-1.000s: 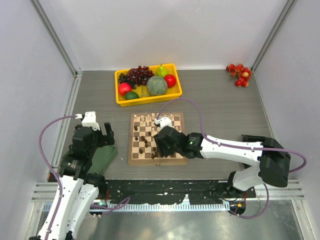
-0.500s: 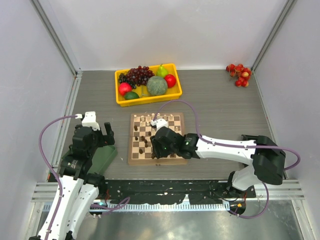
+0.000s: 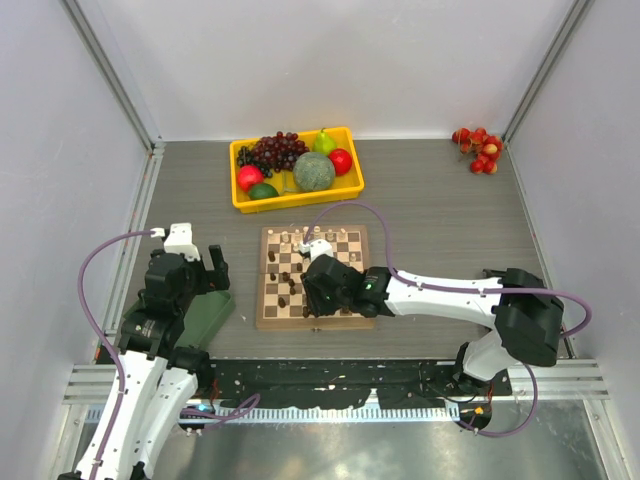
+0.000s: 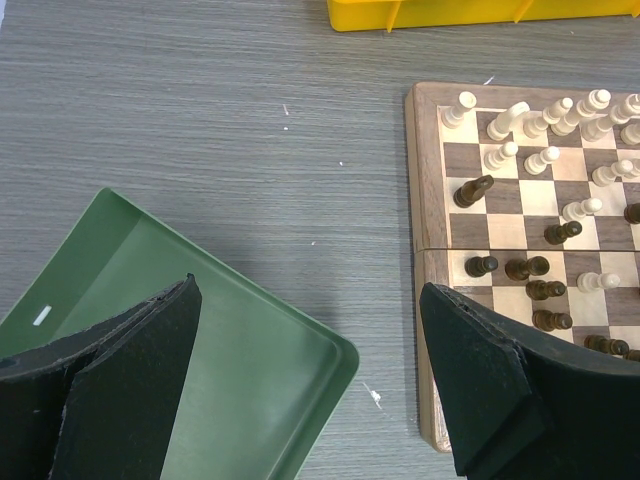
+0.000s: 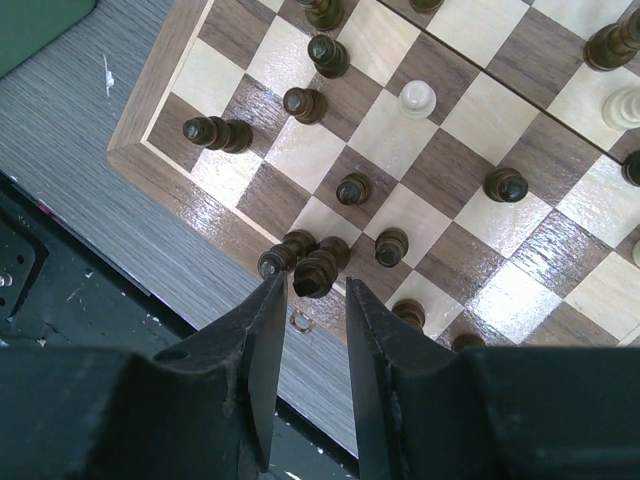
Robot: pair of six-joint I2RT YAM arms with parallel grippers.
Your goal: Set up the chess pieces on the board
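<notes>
One upright dark piece point(image 5: 318, 270), seen only by the right wrist, stands between narrow right fingers point(image 5: 262, 340), grip unclear; left fingers point(image 4: 130, 370) wide.

The grey, wood-grained tabletop point(image 3: 430, 210) carries four things. The square wooden chessboard with tan and dark brown checks and a plain brown rim point(image 3: 261, 300) lies flat near its middle. Beyond the board's far edge, apart from it, sits a yellow rectangular plastic tray point(image 3: 300, 198) heaped with fruit. Near the board's left rim, across a strip of bare tabletop, lies a flat dark green tray with rounded corners point(image 4: 260, 370), angled to the board. Well off to the board's far right rests a cluster of small red fruits point(image 3: 477, 148). A few white specks point(image 4: 375, 397) dot the surface left of the board.
</notes>
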